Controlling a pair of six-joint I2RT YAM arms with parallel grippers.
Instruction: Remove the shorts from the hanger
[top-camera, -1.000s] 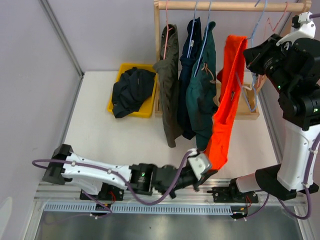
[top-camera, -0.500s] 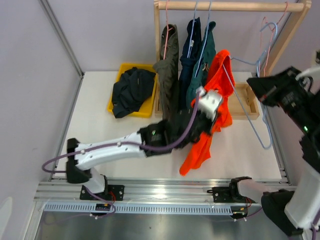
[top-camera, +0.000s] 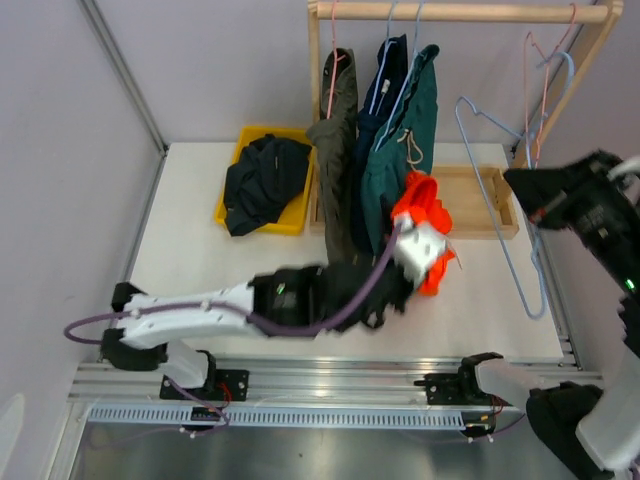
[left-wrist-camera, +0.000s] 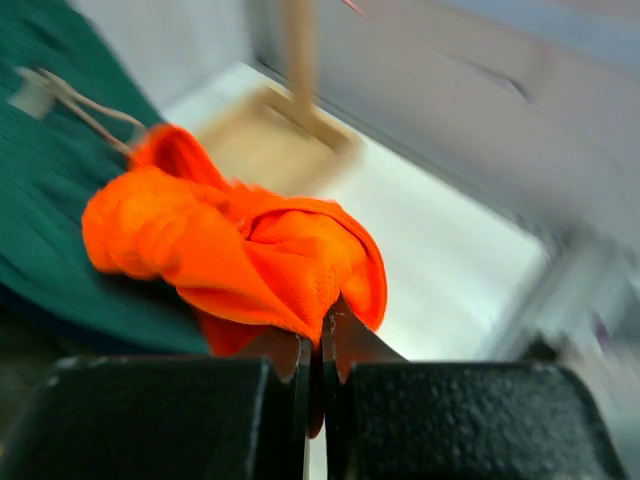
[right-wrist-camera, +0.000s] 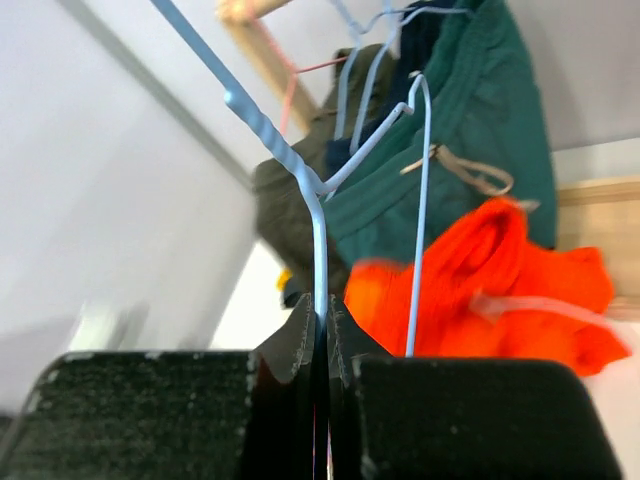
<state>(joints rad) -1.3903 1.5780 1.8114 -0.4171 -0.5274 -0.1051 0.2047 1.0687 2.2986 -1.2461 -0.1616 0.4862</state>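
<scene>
Orange shorts (top-camera: 422, 205), pinched in the left gripper (left-wrist-camera: 318, 345), are off the blue hanger (right-wrist-camera: 320, 240) clamped by the right gripper (right-wrist-camera: 322, 320); three more pairs (top-camera: 405, 150) hang on the rail (top-camera: 460, 12).

Orange shorts (left-wrist-camera: 240, 250) hide the tips of the left fingers (left-wrist-camera: 285, 360).

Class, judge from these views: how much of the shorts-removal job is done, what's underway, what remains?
Done: black shorts lie in the yellow tray. In hand: the left claw grips the orange shorts, free of the blue hanger the right claw holds. Left: olive-grey shorts, navy shorts and teal shorts hang on the rail.
</scene>
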